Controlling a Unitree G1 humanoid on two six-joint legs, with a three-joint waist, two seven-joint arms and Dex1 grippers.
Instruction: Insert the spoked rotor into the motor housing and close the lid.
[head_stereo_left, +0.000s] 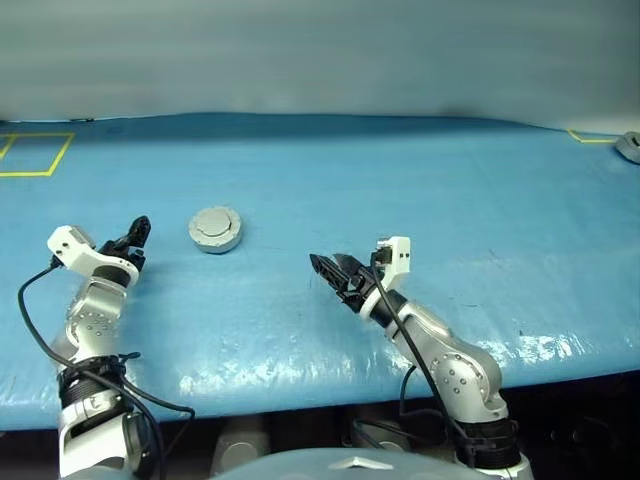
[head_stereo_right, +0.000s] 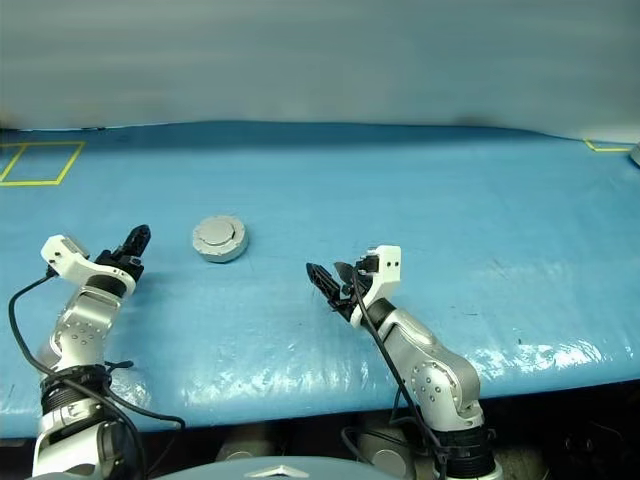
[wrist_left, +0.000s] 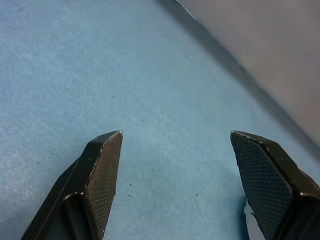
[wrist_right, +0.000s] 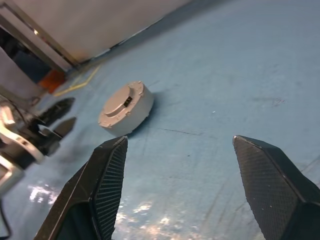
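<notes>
One assembled unit is on the table (head_stereo_left: 420, 180): the lid (head_stereo_left: 215, 227) sits smooth face up on what appears to be the housing, so rotor and windings cannot be seen and the task looks essentially complete. The step in hand is judged to be clearing away; do it well by drawing both grippers back level and away from the unit, without brushing its rim or dragging the cover sheet under it. The left gripper (head_stereo_left: 139, 232) has its fingers (wrist_left: 102, 175) spread and nothing between them; the unit lies just beside its tips, towards the robot's right and apart from them. The right gripper (head_stereo_left: 330, 268) is likewise spread and empty, with bare table between its pads (wrist_right: 111, 180); the unit lies ahead of it and to its left, well apart. Count: one lid, one housing presumed beneath, one other grey round part at the far right edge, no loose rotor visible, two grippers, two yellow tape marks (head_stereo_left: 35, 155) at the far edge.
</notes>
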